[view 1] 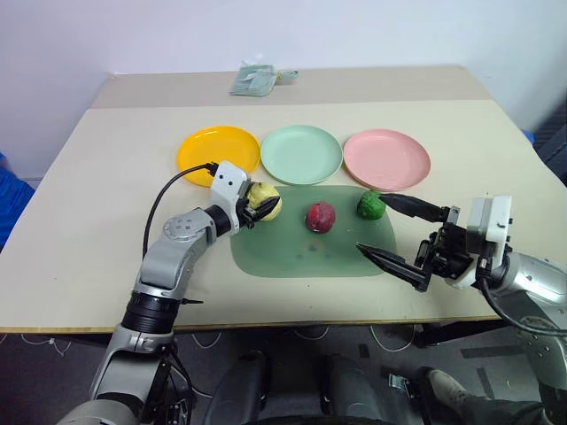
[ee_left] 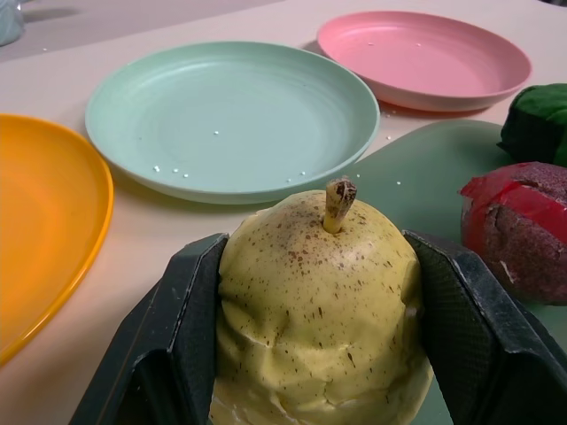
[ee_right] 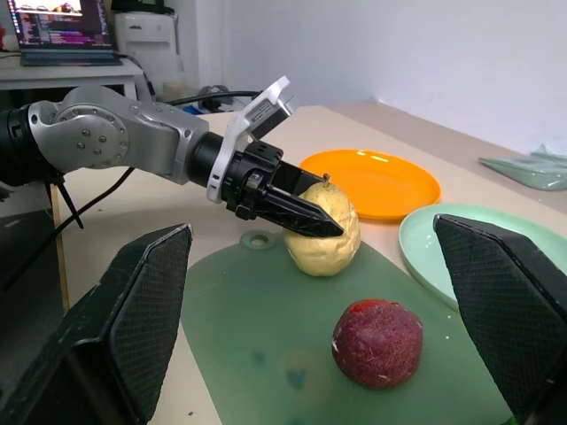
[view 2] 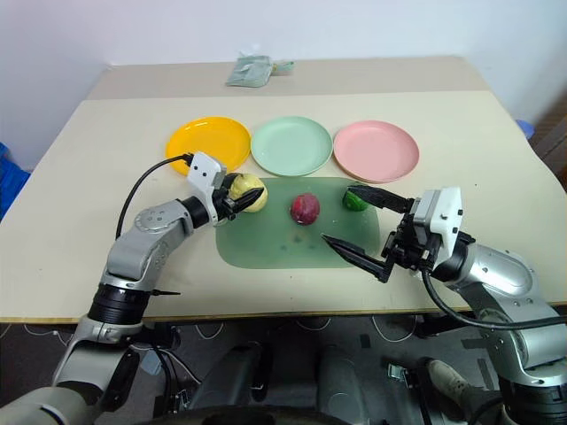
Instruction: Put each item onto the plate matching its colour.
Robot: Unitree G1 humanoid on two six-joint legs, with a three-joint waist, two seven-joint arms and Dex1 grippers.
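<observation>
Left gripper point(view 1: 257, 205) clamped on the yellow pear point(view 1: 267, 200); right gripper point(view 1: 399, 232) waits wide open and empty.

On the table point(view 1: 80, 195), orange-yellow plate point(view 1: 213, 150), mint plate point(view 1: 301, 152) and pink plate point(view 1: 387, 158) line the far side of the green mat point(view 1: 301, 248), presumably as sorting targets. Pear at the mat's far-left corner, red fruit point(view 1: 320, 216) mid-mat, green fruit point(view 1: 370, 205) far-right corner. No readable writing.

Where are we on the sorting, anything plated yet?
Nothing plated: the orange-yellow plate, mint green plate and pink plate hold no fruit. In hand: the left gripper is shut on the yellow pear, on the green mat. Left: the red fruit and green fruit. The right gripper is open.
</observation>
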